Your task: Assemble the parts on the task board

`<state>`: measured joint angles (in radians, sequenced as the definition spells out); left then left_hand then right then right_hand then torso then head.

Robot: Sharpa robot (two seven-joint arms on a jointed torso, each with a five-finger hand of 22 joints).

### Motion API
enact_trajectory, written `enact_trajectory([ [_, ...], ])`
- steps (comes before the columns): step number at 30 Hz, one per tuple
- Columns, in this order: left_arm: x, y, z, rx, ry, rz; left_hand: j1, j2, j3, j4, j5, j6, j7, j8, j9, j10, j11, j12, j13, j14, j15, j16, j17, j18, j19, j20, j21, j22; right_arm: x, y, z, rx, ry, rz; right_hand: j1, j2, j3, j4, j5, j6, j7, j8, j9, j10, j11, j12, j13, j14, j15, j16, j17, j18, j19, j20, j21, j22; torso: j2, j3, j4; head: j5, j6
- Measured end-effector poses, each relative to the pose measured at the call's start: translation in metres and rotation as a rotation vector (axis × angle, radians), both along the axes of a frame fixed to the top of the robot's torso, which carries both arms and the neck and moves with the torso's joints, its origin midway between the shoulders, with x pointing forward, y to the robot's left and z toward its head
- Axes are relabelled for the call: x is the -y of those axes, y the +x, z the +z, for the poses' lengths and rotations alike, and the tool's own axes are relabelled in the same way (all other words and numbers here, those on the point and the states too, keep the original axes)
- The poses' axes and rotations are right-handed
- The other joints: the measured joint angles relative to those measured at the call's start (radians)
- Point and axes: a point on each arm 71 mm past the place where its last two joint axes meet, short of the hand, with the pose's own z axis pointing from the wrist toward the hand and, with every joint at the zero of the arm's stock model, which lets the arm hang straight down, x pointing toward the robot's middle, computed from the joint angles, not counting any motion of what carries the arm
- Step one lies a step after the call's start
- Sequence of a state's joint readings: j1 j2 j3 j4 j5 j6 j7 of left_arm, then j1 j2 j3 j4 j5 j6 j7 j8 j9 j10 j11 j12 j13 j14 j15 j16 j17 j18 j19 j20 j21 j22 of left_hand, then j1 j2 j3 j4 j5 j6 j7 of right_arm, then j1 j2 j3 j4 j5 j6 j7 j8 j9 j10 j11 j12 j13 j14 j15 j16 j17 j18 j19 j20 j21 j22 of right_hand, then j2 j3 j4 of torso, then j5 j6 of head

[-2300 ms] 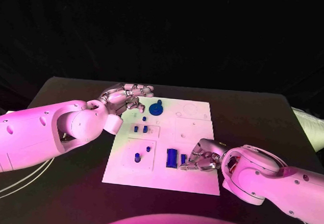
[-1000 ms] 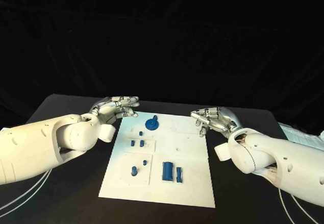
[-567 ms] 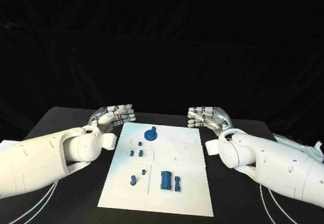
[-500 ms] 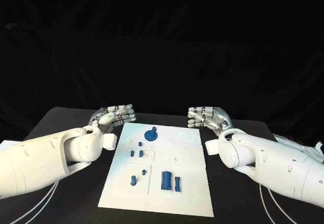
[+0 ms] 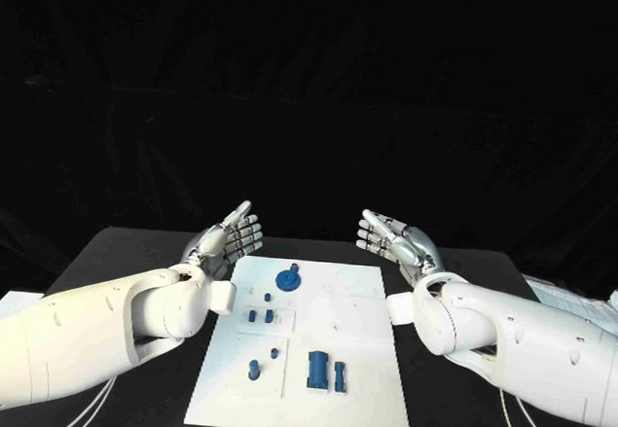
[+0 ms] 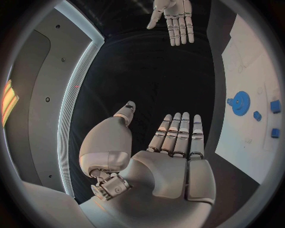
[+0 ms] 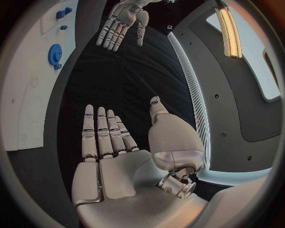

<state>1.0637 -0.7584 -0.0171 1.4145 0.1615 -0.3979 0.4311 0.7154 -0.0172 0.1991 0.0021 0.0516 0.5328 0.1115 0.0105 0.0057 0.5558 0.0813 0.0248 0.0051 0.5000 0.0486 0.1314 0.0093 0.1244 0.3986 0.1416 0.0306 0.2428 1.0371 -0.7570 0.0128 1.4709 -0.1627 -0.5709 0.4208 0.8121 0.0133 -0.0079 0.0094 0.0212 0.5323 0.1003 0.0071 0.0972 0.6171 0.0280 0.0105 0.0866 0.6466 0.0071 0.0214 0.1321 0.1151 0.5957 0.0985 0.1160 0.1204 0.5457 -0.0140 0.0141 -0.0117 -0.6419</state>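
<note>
left silver many-fingered hand (image 5: 225, 237): raised above the table's far edge, fingers straight and spread, holding nothing | right silver many-fingered hand (image 5: 396, 241): raised opposite it, fingers straight, empty | white rectangular task board (image 5: 361, 392): flat mid-table between the arms | small blue parts: round blue gear (image 5: 289, 280) at far end, blue rectangular block (image 5: 318, 370) nearer

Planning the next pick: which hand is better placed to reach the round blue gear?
Left, probably. The round blue gear lies toward the left side of the task board, nearer the open left hand than the open right hand.
</note>
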Motion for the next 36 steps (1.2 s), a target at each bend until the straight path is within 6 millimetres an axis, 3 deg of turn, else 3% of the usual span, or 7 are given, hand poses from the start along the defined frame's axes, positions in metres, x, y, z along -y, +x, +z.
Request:
enact_trajectory([
  [3, 0.007, -0.007, 0.005, 0.014, 0.024, 0.01, -0.066, 0.005, -0.019, -0.001, -0.016, -0.049, -0.01, -0.003, -0.001, -0.051, -0.025, -0.005, -0.001, -0.046, -0.016, -0.013, -0.003, -0.015, -0.036, -0.013, -0.01, -0.023, -0.004, -0.007, 0.005, -0.002, 0.021, -0.023, -0.083, -0.004, 0.004, -0.004, -0.005, -0.055, -0.017, 0.0, -0.025, -0.064, -0.011, -0.004, -0.028, -0.067, -0.002, -0.008, -0.014, 0.0, -0.061, -0.025, -0.012, -0.012, -0.001, 0.005, -0.0045, 0.006, 0.018],
  [7, 0.015, -0.016, 0.011, 0.047, 0.076, 0.04, -0.166, 0.011, -0.046, -0.001, -0.033, -0.124, -0.043, -0.004, -0.003, -0.129, -0.052, -0.014, -0.002, -0.116, -0.032, -0.03, -0.005, -0.025, -0.092, -0.033, -0.019, -0.056, -0.007, -0.013, 0.009, -0.007, 0.041, -0.07, -0.195, -0.009, 0.004, -0.004, -0.011, -0.127, -0.056, 0.0, -0.06, -0.15, -0.02, -0.004, -0.057, -0.155, -0.005, -0.014, -0.032, -0.024, -0.143, -0.06, -0.041, -0.035, -0.001, 0.0106, -0.01, 0.01, 0.036],
  [13, 0.019, -0.023, 0.018, 0.09, 0.143, 0.092, -0.29, 0.015, -0.081, -0.002, -0.041, -0.216, -0.086, -0.004, -0.004, -0.226, -0.071, -0.018, -0.003, -0.203, -0.042, -0.084, -0.007, -0.07, -0.162, -0.077, -0.023, -0.098, -0.005, -0.015, 0.01, -0.012, 0.049, -0.123, -0.335, -0.012, 0.004, -0.004, -0.012, -0.22, -0.085, 0.0, -0.084, -0.256, -0.025, -0.004, -0.076, -0.267, -0.006, -0.014, -0.085, -0.079, -0.246, -0.085, -0.089, -0.089, -0.001, 0.0132, -0.0131, 0.012, 0.041],
  [15, 0.018, -0.024, 0.019, 0.102, 0.161, 0.108, -0.323, 0.016, -0.088, 0.0, -0.041, -0.24, -0.093, -0.004, -0.004, -0.251, -0.074, -0.018, -0.004, -0.226, -0.045, -0.097, -0.008, -0.092, -0.18, -0.095, -0.023, -0.11, -0.004, -0.015, 0.01, -0.013, 0.049, -0.134, -0.371, -0.012, 0.004, -0.004, -0.016, -0.243, -0.089, 0.0, -0.088, -0.283, -0.026, -0.004, -0.079, -0.296, -0.007, -0.014, -0.098, -0.079, -0.272, -0.089, -0.097, -0.097, -0.001, 0.0135, -0.0138, 0.012, 0.042],
  [20, 0.017, -0.024, 0.021, 0.121, 0.189, 0.132, -0.399, 0.017, -0.12, -0.002, -0.045, -0.297, -0.104, -0.004, -0.005, -0.31, -0.078, -0.019, -0.004, -0.279, -0.047, -0.113, -0.008, -0.094, -0.22, -0.124, -0.023, -0.135, -0.003, -0.015, 0.01, -0.014, 0.051, -0.151, -0.456, -0.013, 0.004, -0.004, -0.016, -0.299, -0.095, 0.0, -0.093, -0.347, -0.027, -0.004, -0.083, -0.364, -0.007, -0.018, -0.118, -0.094, -0.335, -0.095, -0.104, -0.111, -0.002, 0.0138, -0.014, 0.012, 0.042],
  [22, 0.016, -0.024, 0.021, 0.126, 0.195, 0.137, -0.423, 0.017, -0.141, -0.002, -0.045, -0.316, -0.106, -0.004, -0.005, -0.33, -0.078, -0.019, -0.004, -0.297, -0.047, -0.12, -0.008, -0.109, -0.234, -0.129, -0.023, -0.144, -0.002, -0.015, 0.01, -0.015, 0.051, -0.155, -0.484, -0.013, 0.006, -0.006, -0.016, -0.318, -0.097, 0.0, -0.094, -0.369, -0.028, -0.004, -0.084, -0.386, -0.007, -0.018, -0.122, -0.094, -0.355, -0.095, -0.104, -0.113, -0.002, 0.0138, -0.0141, 0.012, 0.042],
  [36, 0.015, -0.024, 0.022, 0.14, 0.214, 0.153, -0.551, 0.017, -0.188, -0.002, -0.045, -0.408, -0.111, -0.004, -0.004, -0.425, -0.082, -0.019, -0.004, -0.384, -0.049, -0.125, -0.008, -0.11, -0.301, -0.14, -0.027, -0.232, -0.001, -0.015, 0.01, -0.015, 0.052, -0.168, -0.626, -0.013, 0.007, -0.007, -0.016, -0.409, -0.099, -0.004, -0.096, -0.477, -0.028, -0.004, -0.085, -0.5, -0.008, -0.018, -0.13, -0.102, -0.459, -0.098, -0.112, -0.119, -0.002, 0.0141, -0.0141, 0.012, 0.042],
])
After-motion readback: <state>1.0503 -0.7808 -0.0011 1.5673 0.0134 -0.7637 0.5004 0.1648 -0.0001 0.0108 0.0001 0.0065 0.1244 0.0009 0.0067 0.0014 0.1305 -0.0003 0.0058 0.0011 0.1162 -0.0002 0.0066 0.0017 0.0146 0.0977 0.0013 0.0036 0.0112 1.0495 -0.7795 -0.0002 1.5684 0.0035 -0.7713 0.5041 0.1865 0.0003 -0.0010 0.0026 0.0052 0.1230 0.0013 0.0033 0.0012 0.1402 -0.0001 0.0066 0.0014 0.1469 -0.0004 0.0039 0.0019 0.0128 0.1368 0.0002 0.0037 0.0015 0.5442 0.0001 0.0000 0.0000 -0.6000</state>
